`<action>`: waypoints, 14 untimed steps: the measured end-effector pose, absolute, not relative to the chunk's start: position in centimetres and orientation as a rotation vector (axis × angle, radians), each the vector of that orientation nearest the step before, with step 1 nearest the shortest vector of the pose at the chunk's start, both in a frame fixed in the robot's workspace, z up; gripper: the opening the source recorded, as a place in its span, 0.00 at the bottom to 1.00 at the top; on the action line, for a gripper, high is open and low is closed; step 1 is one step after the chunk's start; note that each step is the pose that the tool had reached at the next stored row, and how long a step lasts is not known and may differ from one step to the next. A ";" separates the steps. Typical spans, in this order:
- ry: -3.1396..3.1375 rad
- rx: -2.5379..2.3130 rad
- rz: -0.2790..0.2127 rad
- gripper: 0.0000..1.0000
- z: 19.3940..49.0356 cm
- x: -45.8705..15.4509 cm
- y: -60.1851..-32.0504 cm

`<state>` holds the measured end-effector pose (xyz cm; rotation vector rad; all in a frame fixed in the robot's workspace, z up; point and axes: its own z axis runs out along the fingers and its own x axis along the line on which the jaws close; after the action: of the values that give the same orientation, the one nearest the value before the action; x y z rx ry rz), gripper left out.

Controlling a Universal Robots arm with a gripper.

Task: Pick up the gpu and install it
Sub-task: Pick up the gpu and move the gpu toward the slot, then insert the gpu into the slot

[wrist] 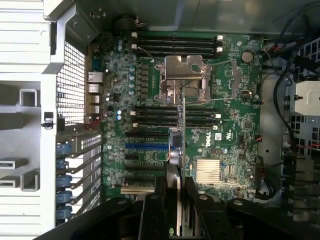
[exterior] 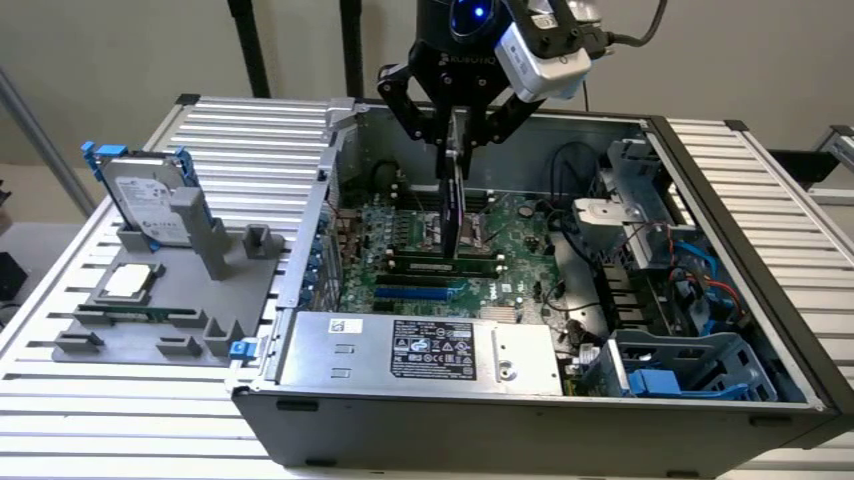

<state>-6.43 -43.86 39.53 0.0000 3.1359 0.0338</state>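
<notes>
The gpu [exterior: 455,205] hangs edge-on and upright from my gripper [exterior: 458,128], which is shut on its top edge. The card is inside the open computer case, just above the green motherboard [exterior: 514,235], with its lower end near the long slots. In the wrist view the gpu [wrist: 180,145] is a thin vertical strip running from between my gripper [wrist: 178,200] fingers toward the CPU socket [wrist: 183,77]. The blue expansion slot [wrist: 145,145] lies beside it. I cannot tell whether the card's edge touches the board.
A silver hard drive in a blue-edged frame [exterior: 144,205] and a small square chip [exterior: 127,281] sit on a grey fixture [exterior: 160,335] at the exterior view's left. In the case are the power supply [exterior: 427,350], a blue drive cage [exterior: 687,370] and cables [exterior: 694,270].
</notes>
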 end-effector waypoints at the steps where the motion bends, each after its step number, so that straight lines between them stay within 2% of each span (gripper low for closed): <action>1: 3.136 0.000 0.034 0.00 39.5 -6.4 -43.9; 14: 3.126 -0.271 0.034 0.00 39.3 -6.4 -43.9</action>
<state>-6.43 -43.86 39.33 -0.2706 3.1260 0.0344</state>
